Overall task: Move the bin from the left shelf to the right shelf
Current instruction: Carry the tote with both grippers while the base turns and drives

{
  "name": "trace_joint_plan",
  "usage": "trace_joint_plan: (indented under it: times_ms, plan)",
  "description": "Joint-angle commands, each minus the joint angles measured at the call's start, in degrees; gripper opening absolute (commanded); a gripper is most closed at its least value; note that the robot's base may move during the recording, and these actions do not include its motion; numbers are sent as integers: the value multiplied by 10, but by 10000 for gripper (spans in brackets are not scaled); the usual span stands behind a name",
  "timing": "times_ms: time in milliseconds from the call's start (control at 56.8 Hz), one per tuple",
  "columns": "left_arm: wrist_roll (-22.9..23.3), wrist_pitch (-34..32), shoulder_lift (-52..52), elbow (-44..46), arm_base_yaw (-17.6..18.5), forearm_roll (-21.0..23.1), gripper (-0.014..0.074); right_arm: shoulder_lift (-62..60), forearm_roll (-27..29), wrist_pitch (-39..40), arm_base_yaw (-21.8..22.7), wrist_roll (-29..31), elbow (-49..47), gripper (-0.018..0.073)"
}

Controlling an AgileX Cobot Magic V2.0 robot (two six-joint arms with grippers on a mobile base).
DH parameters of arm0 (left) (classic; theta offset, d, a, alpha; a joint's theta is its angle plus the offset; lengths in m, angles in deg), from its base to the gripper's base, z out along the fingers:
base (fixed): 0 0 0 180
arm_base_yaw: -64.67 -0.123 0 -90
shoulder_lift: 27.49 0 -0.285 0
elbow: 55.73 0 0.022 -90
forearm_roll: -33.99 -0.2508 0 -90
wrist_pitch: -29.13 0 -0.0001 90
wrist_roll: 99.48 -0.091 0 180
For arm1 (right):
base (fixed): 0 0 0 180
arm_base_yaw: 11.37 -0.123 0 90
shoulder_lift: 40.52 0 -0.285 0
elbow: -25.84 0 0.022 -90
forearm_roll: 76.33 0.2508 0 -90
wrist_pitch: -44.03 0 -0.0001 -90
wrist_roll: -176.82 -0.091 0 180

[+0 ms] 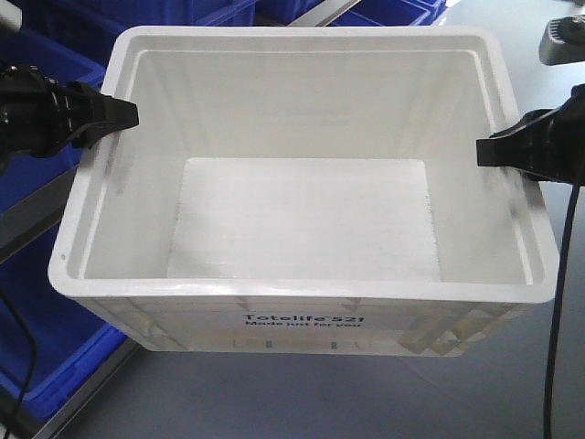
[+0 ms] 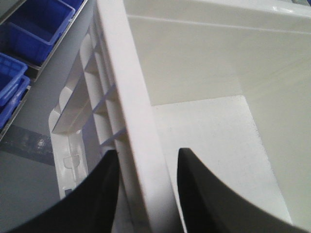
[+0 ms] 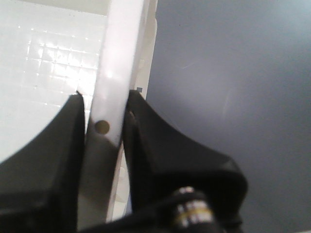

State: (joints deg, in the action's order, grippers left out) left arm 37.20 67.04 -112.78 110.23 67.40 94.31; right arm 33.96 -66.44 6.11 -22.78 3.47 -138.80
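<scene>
The white bin (image 1: 302,91) fills the front view, empty, its printed side facing me. My left gripper (image 1: 128,112) is at the bin's left rim and my right gripper (image 1: 484,151) at the right rim. In the left wrist view the left gripper (image 2: 146,158) straddles the bin's rim (image 2: 126,73), one finger against the outer ribs and one inside the wall. The right wrist view has the right gripper (image 3: 104,104) shut on the bin's rim (image 3: 119,48), with both fingers pressed against it. The bin appears to hang between both grippers over grey ground.
Blue plastic bins (image 1: 46,347) sit on a shelf at the left, with more blue bins (image 1: 183,11) behind the tote and in the left wrist view (image 2: 39,29). Grey surface (image 1: 274,393) lies below. A black cable (image 1: 558,302) hangs at the right.
</scene>
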Motion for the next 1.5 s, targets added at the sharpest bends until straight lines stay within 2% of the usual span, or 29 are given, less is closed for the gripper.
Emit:
trace_joint_plan:
  times_ms: [0,1480]
  plan:
    - [-11,117,26,26,31,105,-3,-17,100,84,-18,19,-28,-4]
    - [-11,117,26,26,31,105,-3,-17,100,84,-18,19,-28,-4]
